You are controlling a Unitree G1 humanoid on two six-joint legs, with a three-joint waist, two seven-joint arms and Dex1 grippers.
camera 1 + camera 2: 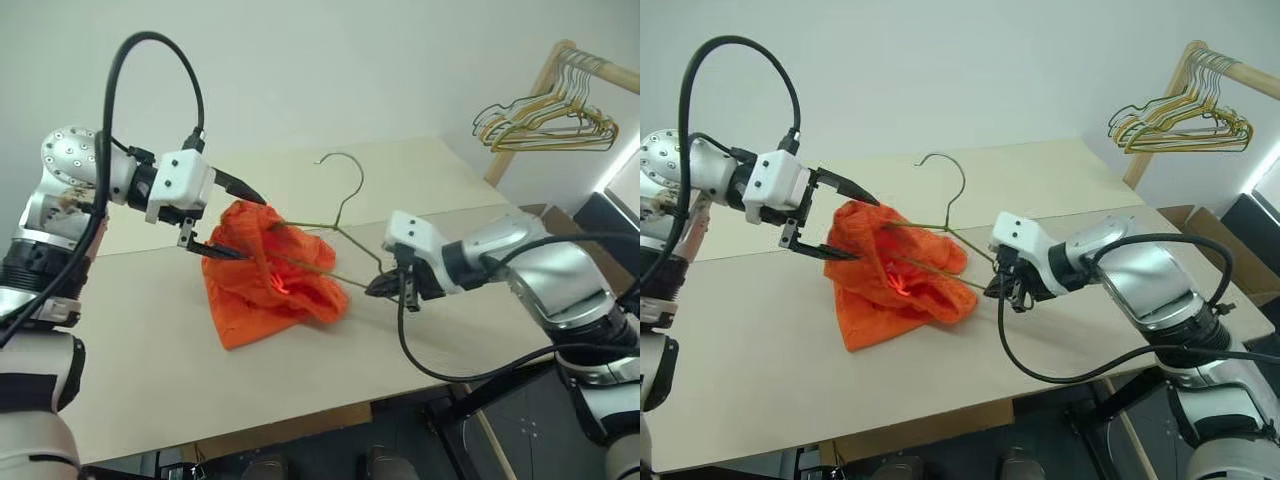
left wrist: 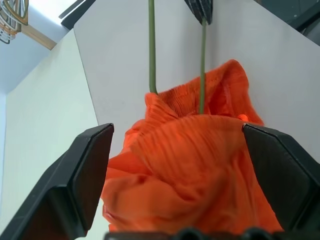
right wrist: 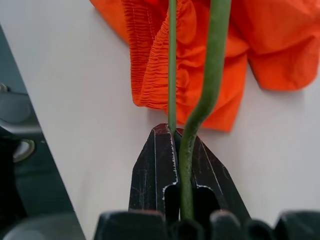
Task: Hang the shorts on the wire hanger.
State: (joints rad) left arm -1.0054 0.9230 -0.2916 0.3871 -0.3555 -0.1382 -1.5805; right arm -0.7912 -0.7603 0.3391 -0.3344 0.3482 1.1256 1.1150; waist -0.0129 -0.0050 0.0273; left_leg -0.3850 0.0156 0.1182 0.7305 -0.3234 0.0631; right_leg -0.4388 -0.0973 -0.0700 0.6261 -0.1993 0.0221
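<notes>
Pale tabletop (image 1: 140, 340) carries the shorts (image 1: 270, 285), bunched just ahead of the left gripper (image 1: 232, 218), whose fingers gape wide, empty. Right gripper (image 1: 385, 285) pinches the wire hanger (image 1: 335, 215) corner; its wires run lengthwise from there into the fabric.

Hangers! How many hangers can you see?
1 wire hanger is stuck through the orange shorts on the table, with its end clamped in the right gripper. A bunch of hangers hangs on the wooden rail; they overlap too much to count.
</notes>
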